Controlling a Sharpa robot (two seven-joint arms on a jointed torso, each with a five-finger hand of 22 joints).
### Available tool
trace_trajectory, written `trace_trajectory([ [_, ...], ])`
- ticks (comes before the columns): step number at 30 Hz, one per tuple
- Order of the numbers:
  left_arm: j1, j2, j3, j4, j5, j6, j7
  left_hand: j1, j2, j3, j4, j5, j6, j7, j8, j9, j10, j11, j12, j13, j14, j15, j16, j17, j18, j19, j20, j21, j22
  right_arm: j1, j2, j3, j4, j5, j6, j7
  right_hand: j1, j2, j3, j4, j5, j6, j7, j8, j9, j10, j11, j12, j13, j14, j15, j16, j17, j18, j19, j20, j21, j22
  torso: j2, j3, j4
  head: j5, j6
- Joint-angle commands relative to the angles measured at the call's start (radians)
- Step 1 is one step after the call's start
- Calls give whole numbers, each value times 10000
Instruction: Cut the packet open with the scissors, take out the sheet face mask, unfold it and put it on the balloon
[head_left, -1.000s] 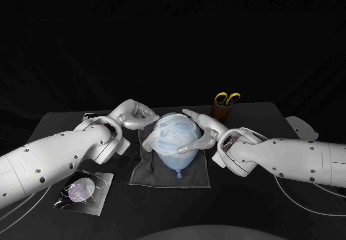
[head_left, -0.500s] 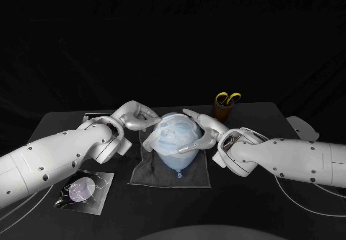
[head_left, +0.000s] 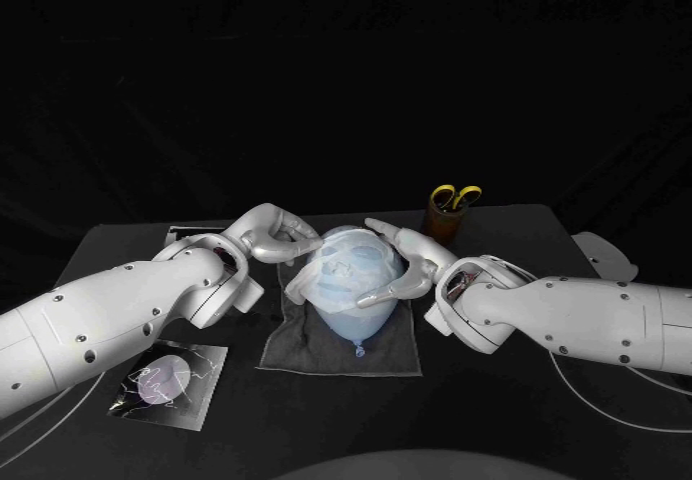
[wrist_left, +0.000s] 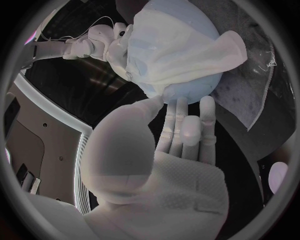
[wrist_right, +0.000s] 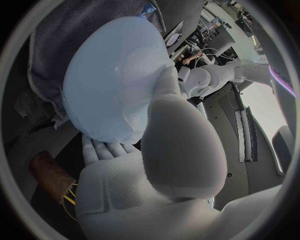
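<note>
A pale blue balloon lies on a grey towel at mid table, its knot towards me. The white sheet mask is spread over the balloon's upper face, eye and mouth holes showing. My left hand is at the balloon's left side; its straight fingertips touch the balloon just below the mask's edge. My right hand cups the right side, palm against the balloon and thumb on its front. Neither hand grips anything.
Yellow-handled scissors stand in a brown cup at the back right. The cut packet lies at the front left by my left arm. A flat pale sheet shows behind the left hand.
My left hand's fingers have kept their shape and stayed at the balloon's left side. The right hand and the balloon have stayed put.
</note>
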Motion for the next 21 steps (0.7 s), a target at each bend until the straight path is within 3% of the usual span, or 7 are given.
trace_trajectory([
  [1, -6, 15, 0, 77, 35, 479, 69, 57, -41, -52, -6, -15, 81, -12, -53, -16, 12, -15, -36, -16, -87, 0, 34, -10, 121, -8, 78, -50, -10, -80, 30, -61, 10, -37, 431, -190, 113, 6, 50, -21, 60, 39, 970, 60, 9, 21, 12, 31, 12, 74, -17, 19, -16, 83, 89, -8, 33, -5, 2, -6, 3, 8, -9],
  [11, -6, 18, 0, 94, -252, 587, 82, 661, 100, 82, -364, -11, 385, -120, -15, -66, 182, -129, -42, -66, -100, -92, 49, 6, 128, -7, 63, -58, -17, -82, 48, -61, -3, -37, 440, -192, 113, 5, 49, -21, 60, 46, 1000, 65, 13, 27, 12, 50, 9, 77, -17, 18, -17, 83, 89, -8, 32, -12, -1, 2, -4, 24, -42],
  [21, -10, 102, 0, 54, -796, 564, 117, 914, 36, 117, -607, -12, 457, -102, -60, -132, 233, -134, -81, -113, -127, -106, 42, -29, 128, 0, 38, -30, -1, -84, 56, -61, -4, -37, 445, -189, 110, 5, 44, -20, 59, 79, 1020, 78, 31, 23, 11, 58, 5, 80, -17, 18, -17, 83, 94, -8, 33, -10, -1, 0, -5, 21, -48],
])
